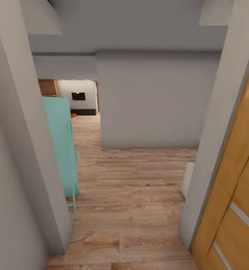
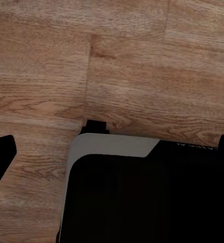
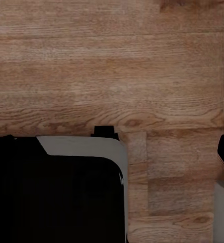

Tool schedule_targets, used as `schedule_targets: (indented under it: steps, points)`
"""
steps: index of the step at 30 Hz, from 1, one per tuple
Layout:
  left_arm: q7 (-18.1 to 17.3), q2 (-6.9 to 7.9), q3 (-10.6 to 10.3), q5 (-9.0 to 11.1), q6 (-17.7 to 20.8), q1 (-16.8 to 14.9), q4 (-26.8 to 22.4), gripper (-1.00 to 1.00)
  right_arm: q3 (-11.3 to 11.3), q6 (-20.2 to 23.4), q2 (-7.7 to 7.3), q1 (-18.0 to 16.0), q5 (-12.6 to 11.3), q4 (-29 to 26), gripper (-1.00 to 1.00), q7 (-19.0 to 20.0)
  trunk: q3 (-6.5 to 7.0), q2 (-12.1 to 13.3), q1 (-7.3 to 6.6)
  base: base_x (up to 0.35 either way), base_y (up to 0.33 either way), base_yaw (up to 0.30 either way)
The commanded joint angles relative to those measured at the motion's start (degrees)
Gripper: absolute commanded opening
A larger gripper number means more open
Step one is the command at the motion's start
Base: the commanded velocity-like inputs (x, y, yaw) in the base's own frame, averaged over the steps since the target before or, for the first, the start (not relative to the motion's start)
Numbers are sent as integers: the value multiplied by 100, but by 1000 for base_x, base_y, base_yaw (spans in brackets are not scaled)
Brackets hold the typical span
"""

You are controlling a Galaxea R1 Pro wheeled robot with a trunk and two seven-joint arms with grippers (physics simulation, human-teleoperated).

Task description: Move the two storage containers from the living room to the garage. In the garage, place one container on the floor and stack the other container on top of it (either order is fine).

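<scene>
While a wooden door (image 1: pixel 233 195) is passed on the right, a small orange-red shape (image 1: pixel 73 115), possibly a storage container, is glimpsed far ahead. Whether the grippers are spread cannot be told. The turquoise standing panel should be cleared widely.

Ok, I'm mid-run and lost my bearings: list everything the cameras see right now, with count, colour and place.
Wood-plank floor: one, light brown, running down the hallway ahead.
Grey walls: pale grey, on both sides and straight ahead.
Wooden door: one, orange-brown with frosted strips, at the right edge.
Teal object: one, turquoise, standing by the left wall.
Brick surface: one, reddish-brown, in the far room.
Small orange-red thing: one, on the far floor, too small to identify.
Dark wall rectangle: one, black, on the far white wall.
Robot base: black with a grey edge, over the planks in both wrist views.
</scene>
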Motion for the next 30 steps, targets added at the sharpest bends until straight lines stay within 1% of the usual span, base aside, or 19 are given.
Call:
schedule_targets:
  steps: [1,30]
  points:
    - [6,0,-35,48,-12,-5,5,100,3,-34,1,-8,-6,18,100,-9,-8,-5,4,320,-5,0]
    - [4,0,-36,48,-10,-5,5,100,3,-34,1,-8,-6,18,100,-43,-8,-5,4,322,0,0]
